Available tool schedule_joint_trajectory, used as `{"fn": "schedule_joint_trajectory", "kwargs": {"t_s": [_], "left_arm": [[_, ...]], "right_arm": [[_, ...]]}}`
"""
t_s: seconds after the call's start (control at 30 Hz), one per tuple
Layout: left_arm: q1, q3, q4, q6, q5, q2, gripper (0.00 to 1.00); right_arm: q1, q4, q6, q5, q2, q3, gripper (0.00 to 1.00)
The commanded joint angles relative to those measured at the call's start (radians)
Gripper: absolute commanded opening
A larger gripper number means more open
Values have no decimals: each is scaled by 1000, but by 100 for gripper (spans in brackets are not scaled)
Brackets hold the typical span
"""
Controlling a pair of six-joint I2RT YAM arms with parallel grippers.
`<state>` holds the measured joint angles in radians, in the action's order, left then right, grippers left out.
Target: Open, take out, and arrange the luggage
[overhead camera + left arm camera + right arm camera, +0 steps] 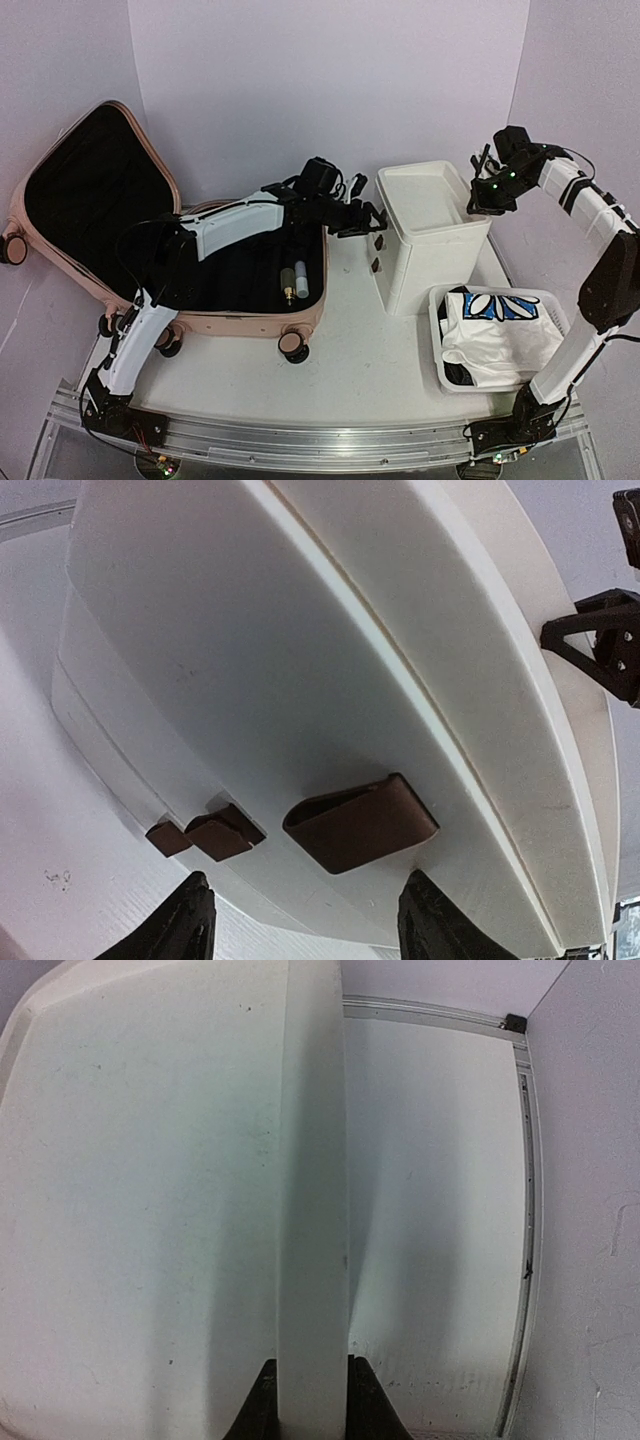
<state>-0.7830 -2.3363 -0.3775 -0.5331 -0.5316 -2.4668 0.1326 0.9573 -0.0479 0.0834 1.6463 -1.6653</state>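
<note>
luggage [250,325] lies open at the left of the counter [350,350], long axis left-right, just left of the left end effector [305,920] (the nearer one), its fingers [190,925] spread before a brown handle [360,822]; the right end effector [310,1405] pinches the rim of the drawer unit [430,250].

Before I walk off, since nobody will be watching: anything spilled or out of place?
Nothing spilled or damaged. Oddly, the right gripper pinches the drawer unit's top rim while the left gripper stands open before its brown handle.
</note>
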Motion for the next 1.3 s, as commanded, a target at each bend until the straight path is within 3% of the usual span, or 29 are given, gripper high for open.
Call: {"fn": "schedule_joint_trajectory", "kwargs": {"t_s": [0.0,0.2,0.43,0.6,0.8,0.97,1.27], "left_arm": [[-22,-113,102,-21,-27,-34,65],[-44,-120,105,65,-59,-30,72],[6,237,94,320,12,250,74],[37,502,186,568,37,422,74],[31,676,308,919,-102,441,71],[22,573,336,876,-51,319,63],[-33,481,373,795,92,191,61]], "right_arm": [[66,51,-90,242,-1,-30,0],[73,50,-106,237,5,-36,0],[70,51,-100,182,-7,-20,0],[48,52,-48,241,-5,-21,0],[32,72,73,372,10,-51,0],[33,81,62,455,26,-64,0],[33,80,7,474,31,-78,0]]}}
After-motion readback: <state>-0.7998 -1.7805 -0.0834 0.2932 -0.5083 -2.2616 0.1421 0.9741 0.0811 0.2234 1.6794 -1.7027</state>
